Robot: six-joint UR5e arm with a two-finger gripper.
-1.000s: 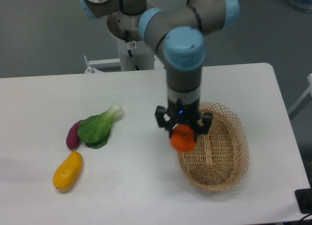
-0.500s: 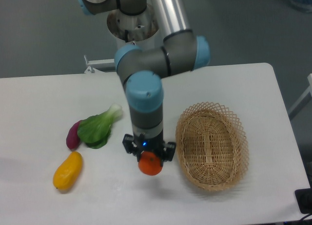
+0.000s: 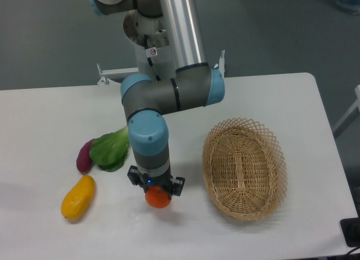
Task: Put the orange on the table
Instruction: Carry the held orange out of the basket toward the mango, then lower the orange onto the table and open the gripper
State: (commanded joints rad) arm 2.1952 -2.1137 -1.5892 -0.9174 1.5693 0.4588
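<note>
The orange (image 3: 158, 197) is a small round bright orange fruit, held in my gripper (image 3: 157, 193), which is shut on it from above. Only the fruit's lower half shows below the fingers. It hangs close over the white table (image 3: 185, 232), left of the wicker basket; whether it touches the tabletop I cannot tell. The arm stands straight up above it.
An oval woven wicker basket (image 3: 245, 169) lies to the right of the gripper. To the left lie a green leafy vegetable (image 3: 109, 149), a purple vegetable (image 3: 84, 157) and an elongated yellow-orange fruit (image 3: 78, 197).
My gripper has carried the orange leftward, from over the basket's left rim to over the table left of the basket, and lower toward the tabletop.
</note>
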